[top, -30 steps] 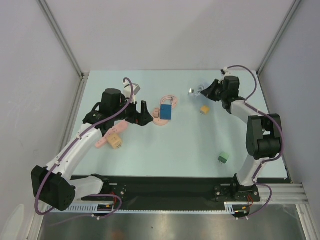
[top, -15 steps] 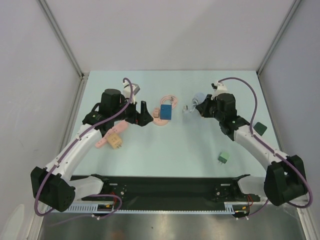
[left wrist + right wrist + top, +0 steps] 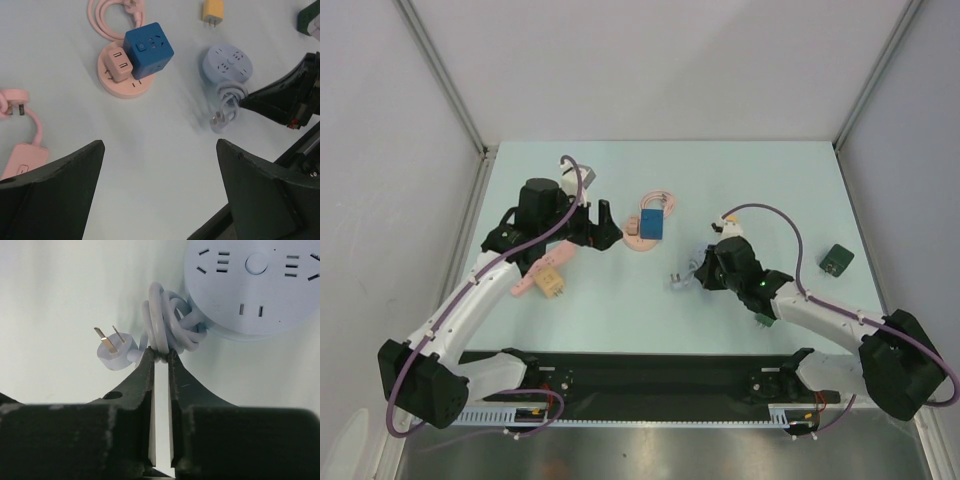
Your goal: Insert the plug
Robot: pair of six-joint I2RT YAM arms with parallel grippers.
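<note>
Pale green tabletop, with white walls closing it in. Nearest the arm bases, the right gripper (image 3: 161,354) hangs low, its fingers pinched on the knotted cord (image 3: 167,330) of a round pale-blue power strip (image 3: 255,285). The cord's plug (image 3: 114,349) sticks out just beside the fingertips, prongs bare. Farther back, the left gripper (image 3: 160,145) hovers over the table with its fingers spread wide. Beyond it, a blue cube socket (image 3: 148,50) sits on a round pink base (image 3: 112,90).

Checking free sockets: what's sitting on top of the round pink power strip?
A blue cube adapter and a small pink adapter sit on the round pink power strip. They cover most of its face, so sockets beneath cannot be seen.
</note>
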